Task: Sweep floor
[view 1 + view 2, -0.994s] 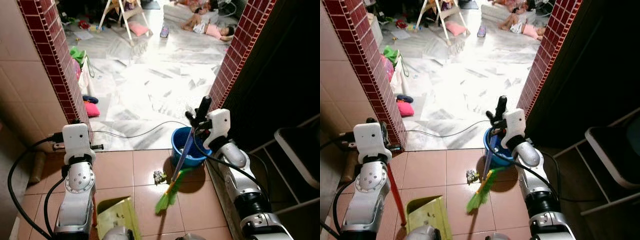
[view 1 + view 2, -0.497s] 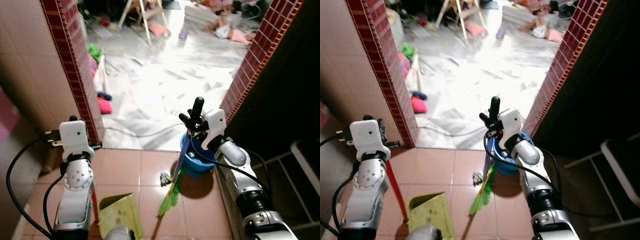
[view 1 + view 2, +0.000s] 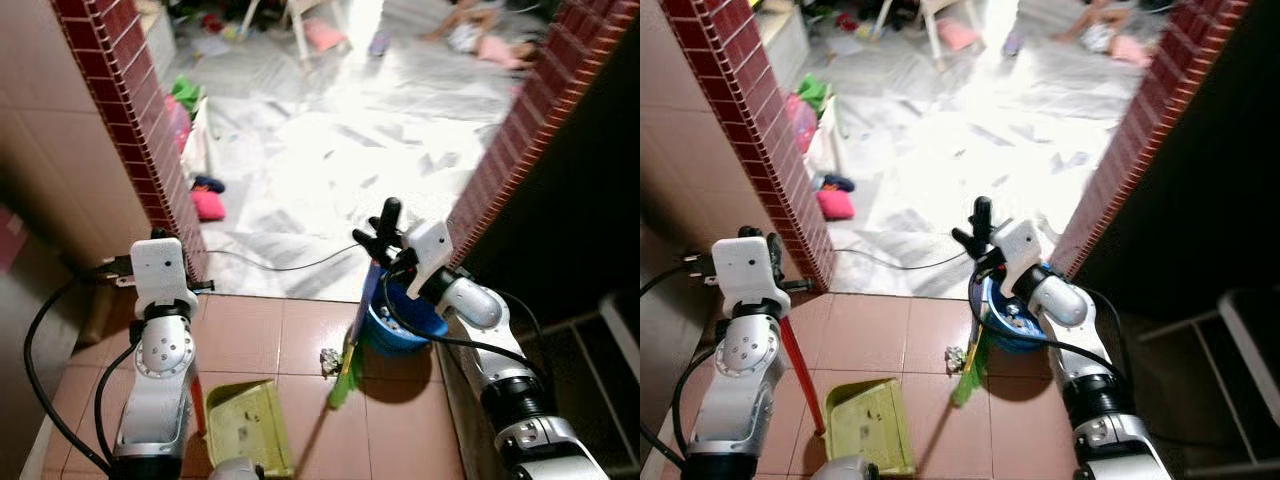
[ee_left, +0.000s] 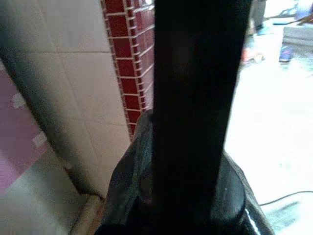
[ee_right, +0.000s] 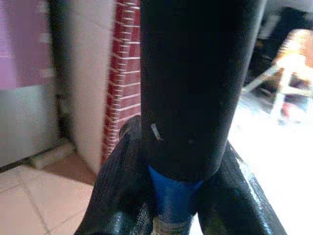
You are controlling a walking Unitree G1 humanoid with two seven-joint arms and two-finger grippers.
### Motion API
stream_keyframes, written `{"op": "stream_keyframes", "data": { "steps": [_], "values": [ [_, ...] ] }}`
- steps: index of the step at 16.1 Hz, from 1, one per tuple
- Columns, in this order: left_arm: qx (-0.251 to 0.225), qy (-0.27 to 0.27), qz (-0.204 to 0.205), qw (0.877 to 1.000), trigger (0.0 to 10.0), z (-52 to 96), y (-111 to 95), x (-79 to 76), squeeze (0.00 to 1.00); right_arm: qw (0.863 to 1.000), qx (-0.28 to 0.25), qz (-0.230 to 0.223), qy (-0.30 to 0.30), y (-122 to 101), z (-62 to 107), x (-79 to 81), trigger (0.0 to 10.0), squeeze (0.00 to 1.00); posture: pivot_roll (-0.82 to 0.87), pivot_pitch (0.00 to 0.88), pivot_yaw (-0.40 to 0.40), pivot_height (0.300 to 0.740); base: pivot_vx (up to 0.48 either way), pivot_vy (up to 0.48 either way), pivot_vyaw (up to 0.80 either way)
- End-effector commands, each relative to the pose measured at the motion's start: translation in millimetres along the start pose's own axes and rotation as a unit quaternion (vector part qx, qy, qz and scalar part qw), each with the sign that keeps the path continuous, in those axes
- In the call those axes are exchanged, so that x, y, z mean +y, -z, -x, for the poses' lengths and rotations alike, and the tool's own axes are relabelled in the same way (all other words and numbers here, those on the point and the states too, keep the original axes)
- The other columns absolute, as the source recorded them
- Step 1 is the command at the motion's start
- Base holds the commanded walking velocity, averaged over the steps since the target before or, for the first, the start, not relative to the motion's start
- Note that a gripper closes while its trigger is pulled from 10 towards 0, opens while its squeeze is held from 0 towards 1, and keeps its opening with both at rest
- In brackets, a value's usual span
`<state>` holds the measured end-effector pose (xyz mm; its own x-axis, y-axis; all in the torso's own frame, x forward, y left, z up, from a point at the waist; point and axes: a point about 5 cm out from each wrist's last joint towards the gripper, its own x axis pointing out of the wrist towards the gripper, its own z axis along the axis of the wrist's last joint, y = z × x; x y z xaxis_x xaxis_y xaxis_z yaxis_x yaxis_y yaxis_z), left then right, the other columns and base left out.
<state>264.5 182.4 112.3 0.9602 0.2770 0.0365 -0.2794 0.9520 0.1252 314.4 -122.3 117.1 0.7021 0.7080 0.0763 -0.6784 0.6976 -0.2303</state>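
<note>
Your right gripper (image 3: 385, 243) clamped the broom (image 3: 347, 362) handle, bristles on the tiled floor (image 3: 300, 330) beside a blue bucket (image 3: 405, 322) and small debris (image 3: 326, 358); your left gripper (image 3: 758, 245) apparently gripped the red handle of the green dustpan (image 3: 869, 426).

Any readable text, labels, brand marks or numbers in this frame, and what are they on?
None can be read.
Green dustpan: no marking visible.
Blue bucket: no label visible.
Broom, held in the right claw: no print visible.
Items on the far marble floor: too small and blurred to read.
</note>
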Motion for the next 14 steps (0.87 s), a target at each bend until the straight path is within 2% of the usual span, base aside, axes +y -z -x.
{"op": "stream_keyframes", "data": {
  "steps": [1, 2, 3, 4, 6, 7, 10, 14],
  "values": [
    [-0.026, 0.009, 0.001, 1.0, 10.0, -2.1, -10.4, -4.9, 0.0, 0.999, -0.026, 0.029, -0.015, -12.3, 1.1, -4.5, 10.0, 0.0, 0.05, 0.0, -0.043, 0.74, 0.442, 0.0, 0.0],
    [-0.025, 0.009, 0.002, 1.0, 10.0, -2.0, -10.3, -5.0, 0.0, 0.999, -0.027, 0.03, -0.022, -12.6, 1.0, -3.2, 10.0, 0.0, 0.05, 0.0, -0.043, 0.74, 0.442, 0.0, 0.0],
    [-0.026, 0.012, 0.007, 1.0, 10.0, -1.5, -10.2, -6.3, 0.0, 0.996, -0.031, 0.043, -0.071, -14.3, 0.4, 6.7, 10.0, 0.0, 0.05, 0.0, -0.043, 0.74, 0.454, 0.0, 0.0],
    [-0.026, 0.013, 0.006, 1.0, 10.0, -1.4, -10.0, -6.6, 0.0, 0.995, -0.032, 0.046, -0.084, -14.8, 0.3, 9.4, 10.0, 0.0, 0.05, 0.0, -0.043, 0.74, 0.435, 0.0, 0.0],
    [-0.025, 0.015, -0.001, 1.0, 10.0, -1.7, -8.7, -8.9, 0.0, 0.986, -0.027, 0.056, -0.158, -14.8, 0.8, 25.3, 10.0, 0.0, 0.05, 0.0, -0.042, 0.74, 0.0, 0.0, 0.0],
    [-0.018, 0.013, -0.008, 1.0, 10.0, -3.2, -6.4, -9.2, 0.0, 0.983, -0.026, 0.057, -0.172, -14.8, 0.6, 28.1, 10.0, 0.0, 0.05, 0.0, -0.041, 0.74, 0.0, 0.0, 0.0],
    [-0.017, 0.01, -0.036, 0.999, 10.0, -12.3, 0.7, -11.0, 0.0, 0.983, -0.027, 0.048, -0.173, -14.7, 1.9, 26.6, 10.0, 0.0, 0.04, 0.0, -0.05, 0.74, 0.0, 0.0, 0.0],
    [-0.032, 0.015, -0.045, 0.998, 10.0, -21.0, -1.3, -19.2, 0.0, 0.983, -0.022, 0.043, -0.175, -14.4, 8.6, 24.5, 10.0, 0.0, 0.02, 0.0, -0.05, 0.74, 0.0, 0.0, 0.0]
  ]
}}
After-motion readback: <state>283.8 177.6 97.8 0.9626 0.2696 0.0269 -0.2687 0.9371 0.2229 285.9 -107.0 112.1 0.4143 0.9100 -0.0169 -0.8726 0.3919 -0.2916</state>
